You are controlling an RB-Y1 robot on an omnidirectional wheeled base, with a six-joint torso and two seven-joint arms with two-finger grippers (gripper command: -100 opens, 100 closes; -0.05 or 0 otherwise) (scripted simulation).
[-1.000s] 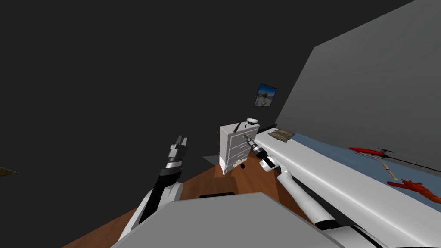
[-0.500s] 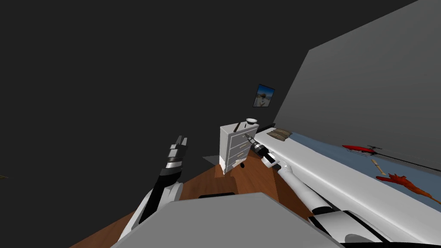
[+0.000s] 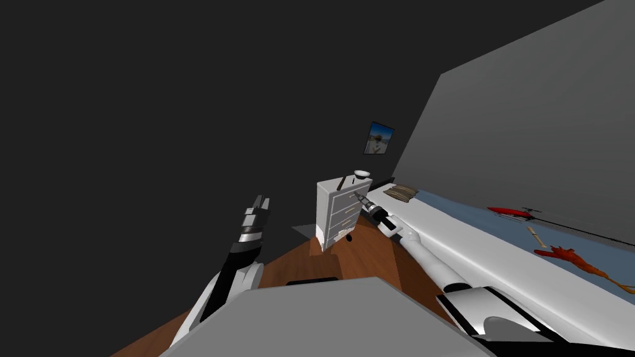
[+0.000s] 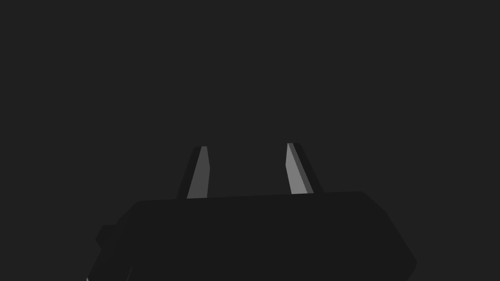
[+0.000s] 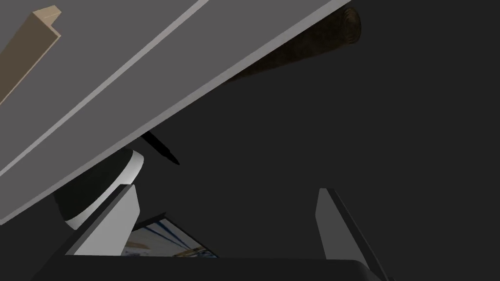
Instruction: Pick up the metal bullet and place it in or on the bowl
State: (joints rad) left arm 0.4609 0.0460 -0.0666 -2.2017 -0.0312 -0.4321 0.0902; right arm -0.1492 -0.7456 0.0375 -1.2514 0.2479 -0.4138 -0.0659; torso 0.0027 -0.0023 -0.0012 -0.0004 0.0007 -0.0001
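Grey blade fingers of the right gripper (image 5: 224, 192) stand wide apart, nothing between them. Arm is stretched out, with the gripper level with the drawer fronts of the white dresser with tan drawer handles (image 3: 338, 212). The dresser front is just beside it at 9 o'clock; contact cannot be told.

Task item: thin black pointed rod (image 3: 341, 183), taken as the metal bullet, on the dresser top at 11 o'clock from the gripper in the head view. It slants up above the top edge; lying or propped, cannot tell. Small white round bowl (image 3: 363, 175) with a dark underside is on the same top, 12 o'clock from the gripper. It is near the rod, at the rod's 2 o'clock, apart from it. Right wrist view looks up past the top edge: bowl behind one finger, rod tip poking out beside it.

Step judged: reach, grasp not begun. To do it well:
- Rise above the top edge first, then come over the rod.
- Turn the fingers across its shaft and close near mid-length.
- Close slowly, since a thin shaft probably slips or rolls.
- Keep clear of the bowl.

Left gripper (image 3: 259, 206) hangs well apart at 9 o'clock of the dresser, fingers parted, empty. Further out at 3 o'clock is a white bed (image 3: 508, 260) with a red toy helicopter (image 3: 508, 212).
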